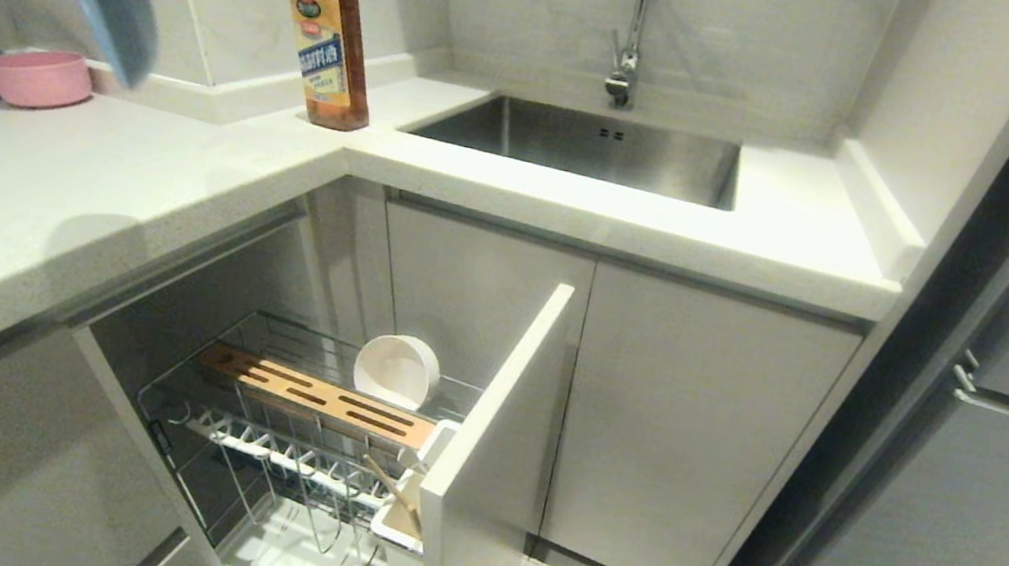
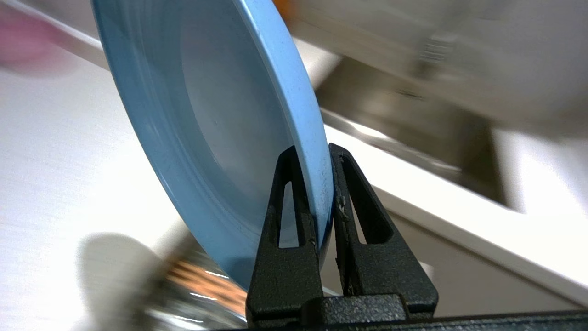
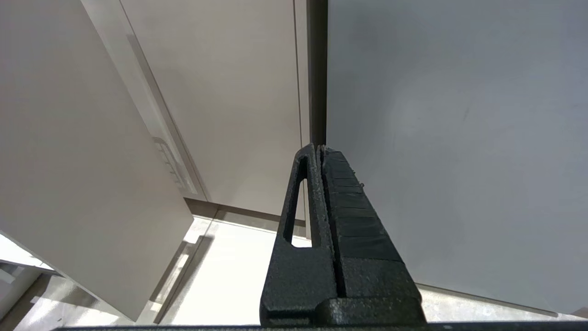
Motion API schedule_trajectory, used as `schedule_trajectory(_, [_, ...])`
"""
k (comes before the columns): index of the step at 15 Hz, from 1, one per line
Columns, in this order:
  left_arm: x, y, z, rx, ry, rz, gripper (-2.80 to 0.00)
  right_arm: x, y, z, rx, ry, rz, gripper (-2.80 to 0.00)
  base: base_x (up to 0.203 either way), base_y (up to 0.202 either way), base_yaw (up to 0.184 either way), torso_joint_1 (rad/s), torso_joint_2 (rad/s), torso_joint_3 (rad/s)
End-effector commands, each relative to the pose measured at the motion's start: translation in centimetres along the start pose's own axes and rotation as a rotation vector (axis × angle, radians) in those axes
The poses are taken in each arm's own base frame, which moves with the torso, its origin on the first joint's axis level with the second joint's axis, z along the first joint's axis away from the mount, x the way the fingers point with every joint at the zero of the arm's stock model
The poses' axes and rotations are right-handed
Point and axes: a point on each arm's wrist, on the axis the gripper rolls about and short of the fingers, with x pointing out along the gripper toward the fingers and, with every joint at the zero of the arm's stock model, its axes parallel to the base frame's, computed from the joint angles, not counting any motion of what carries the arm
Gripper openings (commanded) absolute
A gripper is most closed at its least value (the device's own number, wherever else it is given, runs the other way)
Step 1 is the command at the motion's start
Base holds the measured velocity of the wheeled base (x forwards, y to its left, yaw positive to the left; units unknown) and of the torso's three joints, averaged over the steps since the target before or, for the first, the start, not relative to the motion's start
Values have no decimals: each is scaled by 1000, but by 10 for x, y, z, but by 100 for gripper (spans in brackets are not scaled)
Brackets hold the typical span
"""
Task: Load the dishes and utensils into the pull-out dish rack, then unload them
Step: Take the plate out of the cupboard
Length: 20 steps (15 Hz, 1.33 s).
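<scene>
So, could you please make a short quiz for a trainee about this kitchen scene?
1. True or false: the left gripper is shut on the light-blue plate.
2. Which dish already sits in the pull-out dish rack? A) pink bowl B) white bowl C) nothing
3. Fill in: the brown bottle stands on the counter beside the ____.

Key: 1 true; 2 B; 3 sink.

Left gripper (image 2: 321, 151) — two matte black fingers w/ grainy, speckled finish, wedge-shaped, each w/ a long narrow slot cut thru. Right gripper (image 3: 320, 149) — same black textured build, one slotted finger, other w/ ribbed inner pad.
</scene>
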Motion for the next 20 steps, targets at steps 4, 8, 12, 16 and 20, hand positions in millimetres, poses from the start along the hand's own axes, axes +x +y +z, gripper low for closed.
schedule_trajectory(4, [11,48,14,301,33,260,-280,0,0,0,1,0,0,-280,0,0,0,0,0,0])
schedule_trajectory(8, [37,71,-6,445,247,347,-280,0,0,0,1,0,0,-280,0,0,0,0,0,0])
schedule_trajectory(12, [71,95,-31,582,482,465,-280,0,0,0,-1,0,0,-280,0,0,0,0,0,0])
schedule_trajectory(16, [83,120,-41,716,660,537,-280,0,0,0,0,0,0,-280,0,0,0,0,0,0])
schedule_trajectory(20, [101,127,-52,726,722,532,-280,0,0,0,1,0,0,-280,0,0,0,0,0,0])
